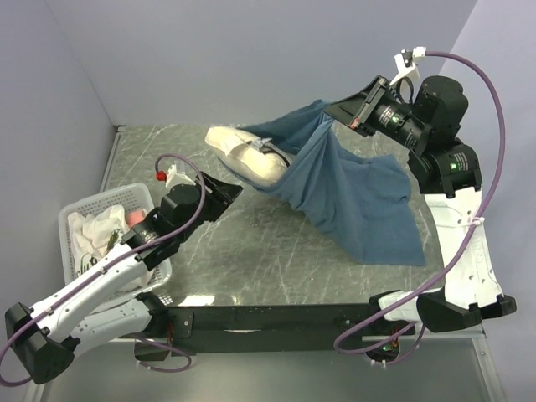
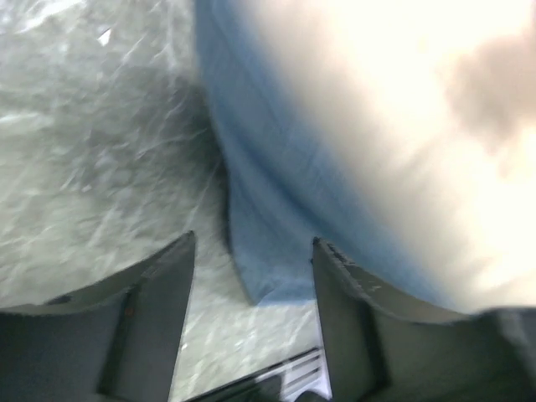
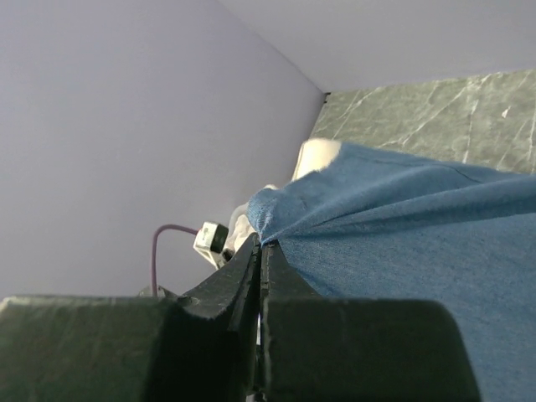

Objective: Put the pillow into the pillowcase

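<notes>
Here the cream-white pillow (image 1: 247,153) hangs in the lifted pillowcase above the grey marbled table (image 1: 251,260), and we place all else by it. Only its left end shows bare from above. The rest is covered by the blue pillowcase (image 1: 360,205), so we cannot tell how far inside the pillow reaches. The pillowcase spreads from the pillow to the right and nearer, flat on the table at its near corner. Just right of the pillow and farther back, the right pincer (image 1: 335,115) is clenched on a lifted edge of the pillowcase. Its wrist view shows the two fingers (image 3: 239,268) pressed together with a blue fold pinched at their tips, and only a pale sliver of the pillow past that fold. The left pincer (image 1: 226,193) hovers just nearer than the pillow, released, with nothing between its fingertips (image 2: 159,310). In its own view the pillow is a blurred cream mass with a blue hem beneath it, and a brownish smudge on it is too soft to read. A small grey thing (image 1: 270,149) atop the pillow we cannot identify. Well to the left of the pillow stands a white basket (image 1: 71,218) of crumpled pale cloth (image 1: 96,230), partly hidden by the left arm (image 1: 109,276).
</notes>
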Available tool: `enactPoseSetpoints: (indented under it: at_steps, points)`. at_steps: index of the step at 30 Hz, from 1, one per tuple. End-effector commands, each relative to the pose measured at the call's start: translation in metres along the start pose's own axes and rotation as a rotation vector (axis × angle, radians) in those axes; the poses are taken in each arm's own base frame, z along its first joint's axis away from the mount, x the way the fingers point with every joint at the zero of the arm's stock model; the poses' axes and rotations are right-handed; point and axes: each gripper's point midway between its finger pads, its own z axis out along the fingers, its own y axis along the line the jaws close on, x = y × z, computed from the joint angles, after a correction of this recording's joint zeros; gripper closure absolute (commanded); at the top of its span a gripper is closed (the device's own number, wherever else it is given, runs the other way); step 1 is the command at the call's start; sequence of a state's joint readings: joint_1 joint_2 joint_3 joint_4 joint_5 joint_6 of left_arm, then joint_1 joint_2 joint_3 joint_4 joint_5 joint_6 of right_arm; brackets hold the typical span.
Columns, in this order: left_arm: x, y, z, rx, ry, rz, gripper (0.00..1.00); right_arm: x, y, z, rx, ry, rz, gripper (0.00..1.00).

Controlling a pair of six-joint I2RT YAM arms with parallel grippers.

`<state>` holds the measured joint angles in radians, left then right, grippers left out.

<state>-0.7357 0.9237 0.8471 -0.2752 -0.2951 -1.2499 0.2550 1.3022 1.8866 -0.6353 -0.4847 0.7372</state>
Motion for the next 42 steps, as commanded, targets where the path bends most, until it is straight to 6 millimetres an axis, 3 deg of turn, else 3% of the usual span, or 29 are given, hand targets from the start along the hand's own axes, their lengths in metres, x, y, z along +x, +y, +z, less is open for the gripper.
enactPoseSetpoints:
  at_steps: [1,7,11,15,19,26,32,37,42]
  points:
    - [-0.020,-0.040,0.001,0.127,-0.064,-0.104,0.41,-0.023,0.049,-0.015,-0.127,-0.120,-0.104,0.96]
    - [0.002,-0.041,0.023,0.152,0.010,-0.129,0.40,-0.012,0.050,-0.005,-0.124,-0.086,-0.106,0.96]
    - [0.033,-0.035,0.041,0.121,0.093,-0.113,0.45,-0.011,0.053,-0.003,-0.119,-0.080,-0.118,0.96]
    - [0.044,-0.020,0.044,0.079,0.097,-0.123,0.37,-0.011,0.054,-0.001,-0.110,-0.075,-0.118,0.97]
    - [0.042,-0.008,0.039,0.039,0.086,-0.116,0.35,-0.010,0.054,0.002,-0.100,-0.075,-0.121,0.97]
    - [0.056,0.015,0.034,0.027,0.124,-0.155,0.51,-0.006,0.055,0.009,-0.092,-0.065,-0.117,0.97]
    - [0.047,0.005,0.034,0.062,0.090,-0.158,0.41,0.001,0.059,0.014,-0.093,-0.051,-0.120,0.97]
    - [0.033,-0.007,0.028,0.086,0.048,-0.147,0.43,0.005,0.057,0.014,-0.082,-0.047,-0.123,0.97]
    - [0.032,0.006,0.026,0.064,0.049,-0.157,0.45,0.008,0.058,0.019,-0.085,-0.040,-0.119,0.96]
